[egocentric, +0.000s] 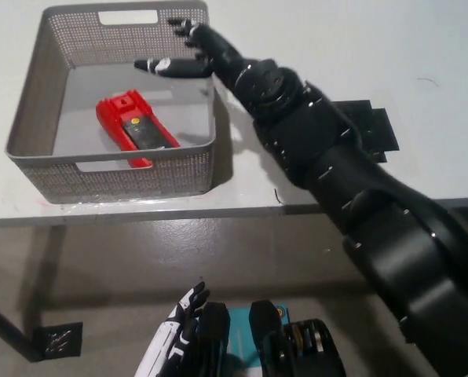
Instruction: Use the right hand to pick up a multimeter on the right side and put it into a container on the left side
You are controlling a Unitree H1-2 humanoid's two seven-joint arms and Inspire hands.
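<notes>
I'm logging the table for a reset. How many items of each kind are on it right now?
Red multimeter, lying in the basket: 1
Grey perforated basket: 1
Flat black mat, partly behind the black right arm: 1
Total: 3

One head view, steeply down over table; height perhaps moderate.

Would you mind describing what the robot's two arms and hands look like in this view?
The right arm is glossy black, built of thick rounded segments dotted with small pale fasteners, and ends in a slim black right hand with a pale band on its black-tipped thumb. The left hand is white with dark patches between and along its slender fingers; only a short stretch of white forearm shows below it. No loose cables are visible.
</notes>
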